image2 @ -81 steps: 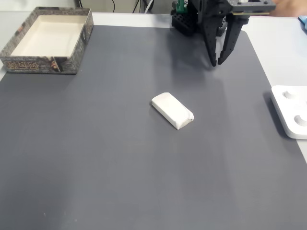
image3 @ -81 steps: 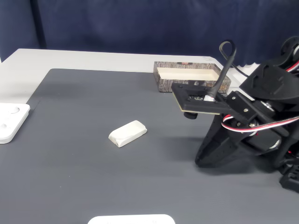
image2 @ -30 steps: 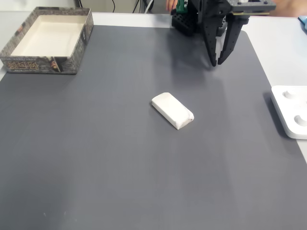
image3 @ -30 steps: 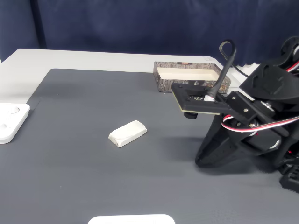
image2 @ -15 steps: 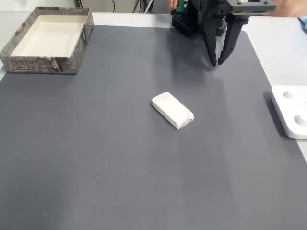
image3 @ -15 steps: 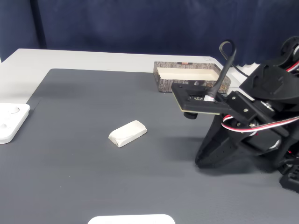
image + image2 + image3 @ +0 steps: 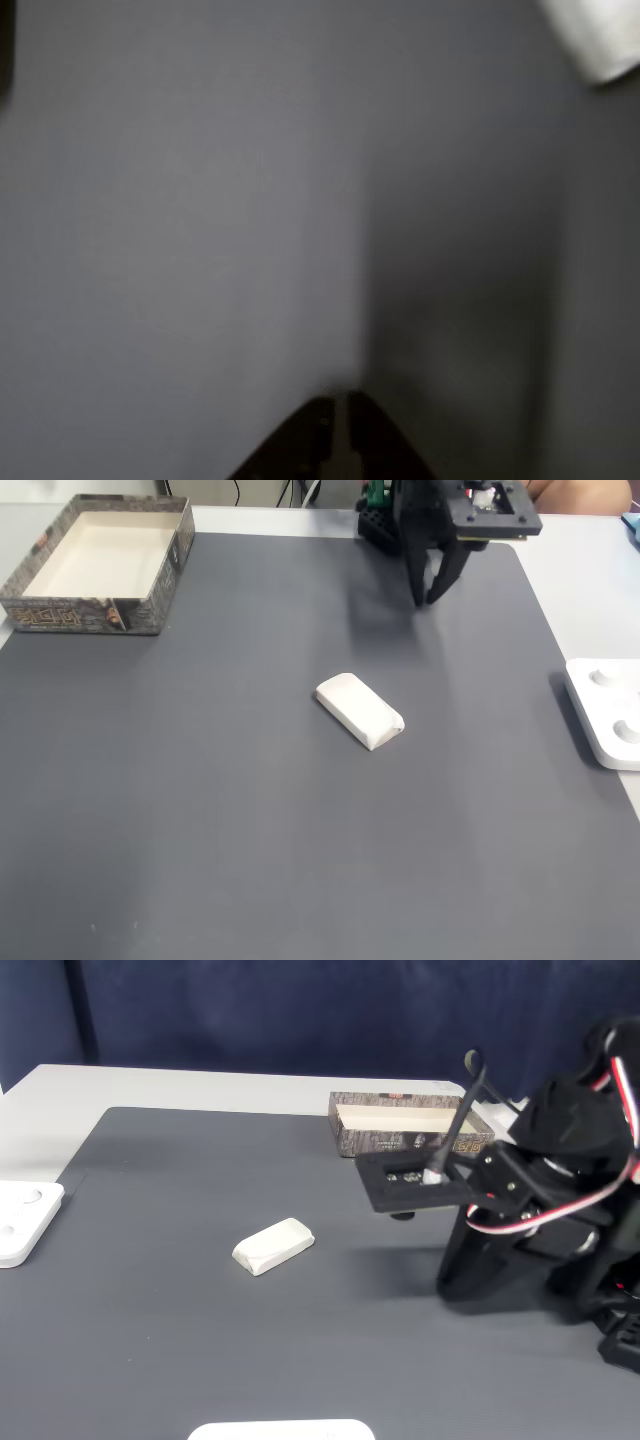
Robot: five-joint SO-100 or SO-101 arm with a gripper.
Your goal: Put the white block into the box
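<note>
While the end effector (image 7: pixel 423 601) hangs empty w/ fingers nearly closed at the far side, the white block (image 7: pixel 360 710) lies mid-bench, angled, untouched. The box (image 7: pixel 100 562) sits far left. Best approach: open wide, rotate to straddle the block's short width, descend straight.
</note>
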